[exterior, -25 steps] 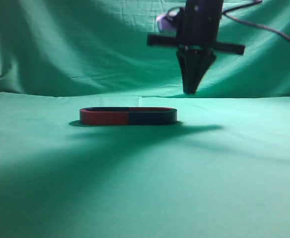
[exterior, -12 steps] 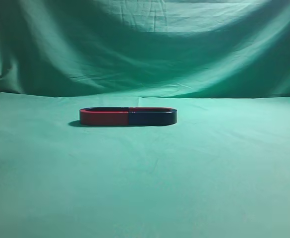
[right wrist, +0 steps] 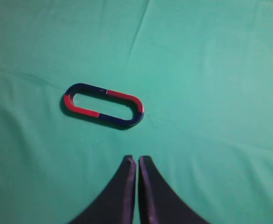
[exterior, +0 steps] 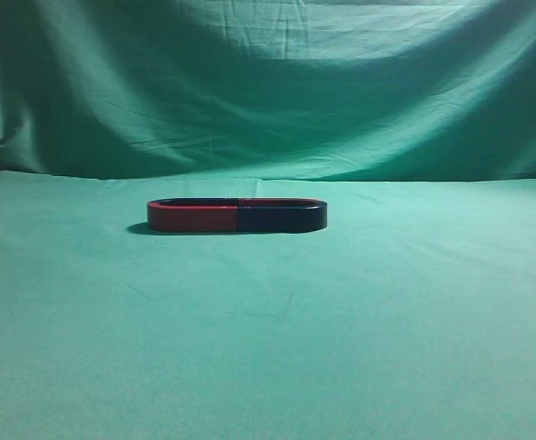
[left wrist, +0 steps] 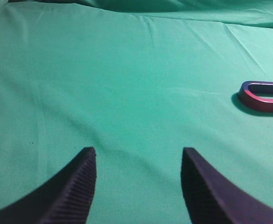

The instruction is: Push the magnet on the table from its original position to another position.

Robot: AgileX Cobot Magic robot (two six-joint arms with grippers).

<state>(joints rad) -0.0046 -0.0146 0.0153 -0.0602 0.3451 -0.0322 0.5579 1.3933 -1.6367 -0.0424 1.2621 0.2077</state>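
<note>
Well, exterior view has the magnet [exterior: 281, 217] lying flat toward the table's [exterior: 268, 367] far edge, mated to its red-faced twin [exterior: 194, 217]; left gripper [left wrist: 139, 150] hangs spread, well apart; right gripper [right wrist: 136, 158] hovers pressed together, probably a blunt pusher.

Green table [exterior: 268, 348] — joined magnets [exterior: 237, 215] flat

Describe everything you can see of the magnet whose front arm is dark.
The magnet is a flat U shape that looks glossy and painted. Its near arm is dark navy and its far arm red, joined by a rounded bend on the right of the exterior view. It lies flat on the green table. Its open ends meet the second magnet, so the two close into one oval loop. Nothing else touches it.
</note>
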